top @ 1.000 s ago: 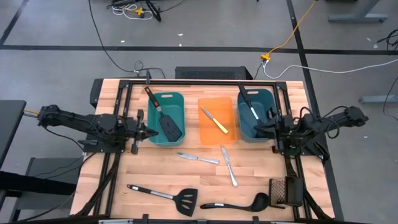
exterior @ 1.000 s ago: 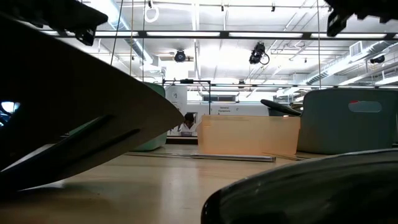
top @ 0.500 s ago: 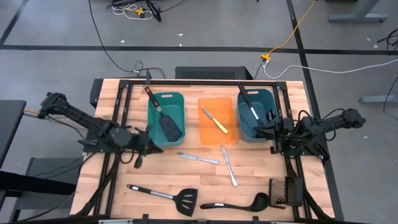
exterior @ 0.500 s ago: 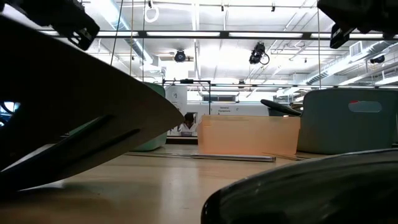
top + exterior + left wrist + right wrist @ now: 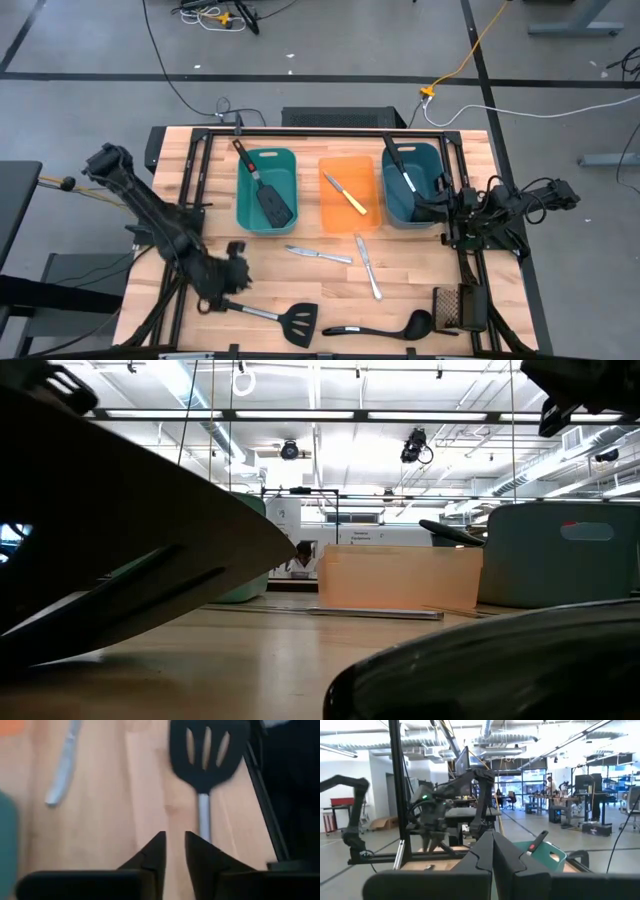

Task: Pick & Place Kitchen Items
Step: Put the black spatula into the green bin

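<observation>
Left claw (image 5: 236, 272) has swung forward, narrowly parted above the front slotted spatula (image 5: 270, 315)'s handle; right claw (image 5: 437, 211) closed

1. The left arm (image 5: 150, 215) was black and jointed, built of slim links with bulkier joints.
2. The right arm (image 5: 510, 205) was also black, with thin dark cables looping along it.
3. Each claw had two dark, wedge-shaped fingers (image 5: 156, 855).

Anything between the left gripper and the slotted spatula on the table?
Nothing visible. The left gripper hangs over bare wood beside the slotted spatula, its handle running along one finger; a silver knife lies off to the other side.
</observation>
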Action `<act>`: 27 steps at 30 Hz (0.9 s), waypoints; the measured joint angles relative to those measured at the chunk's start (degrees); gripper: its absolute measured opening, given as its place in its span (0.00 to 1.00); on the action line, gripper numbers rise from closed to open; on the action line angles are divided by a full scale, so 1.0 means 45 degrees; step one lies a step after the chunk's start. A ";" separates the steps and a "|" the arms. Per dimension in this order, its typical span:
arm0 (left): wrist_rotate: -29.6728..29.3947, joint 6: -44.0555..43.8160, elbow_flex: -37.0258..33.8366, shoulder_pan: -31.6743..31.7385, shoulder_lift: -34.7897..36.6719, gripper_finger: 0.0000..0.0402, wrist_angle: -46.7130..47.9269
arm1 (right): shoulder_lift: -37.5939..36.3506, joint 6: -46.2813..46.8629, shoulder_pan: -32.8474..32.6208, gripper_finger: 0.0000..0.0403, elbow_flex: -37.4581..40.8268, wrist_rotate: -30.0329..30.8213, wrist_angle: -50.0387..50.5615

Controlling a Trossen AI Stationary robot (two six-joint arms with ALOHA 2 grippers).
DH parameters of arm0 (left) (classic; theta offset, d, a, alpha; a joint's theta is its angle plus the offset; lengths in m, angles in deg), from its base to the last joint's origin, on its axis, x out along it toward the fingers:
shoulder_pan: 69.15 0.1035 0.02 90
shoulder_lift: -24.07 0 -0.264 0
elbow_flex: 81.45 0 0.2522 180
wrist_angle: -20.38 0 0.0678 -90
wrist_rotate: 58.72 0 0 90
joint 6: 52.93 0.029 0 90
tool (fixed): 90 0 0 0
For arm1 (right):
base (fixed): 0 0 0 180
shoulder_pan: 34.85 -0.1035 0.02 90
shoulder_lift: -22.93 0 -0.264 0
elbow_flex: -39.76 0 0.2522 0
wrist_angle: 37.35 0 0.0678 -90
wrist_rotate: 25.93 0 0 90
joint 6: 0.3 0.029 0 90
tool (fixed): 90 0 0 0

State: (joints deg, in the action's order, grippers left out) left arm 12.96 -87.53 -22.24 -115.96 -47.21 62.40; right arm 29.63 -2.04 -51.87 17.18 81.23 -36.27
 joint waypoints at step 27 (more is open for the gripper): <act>0.1415 -0.0931 0.2303 -0.1275 -0.5655 0.73 0.0728 | 0.0004 0.0684 -0.0003 0.02 0.0000 0.0188 0.0752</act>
State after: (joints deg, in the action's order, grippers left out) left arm 19.33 -91.72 -11.88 -121.70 -72.66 65.68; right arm 29.65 1.04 -51.88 17.18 82.08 -32.88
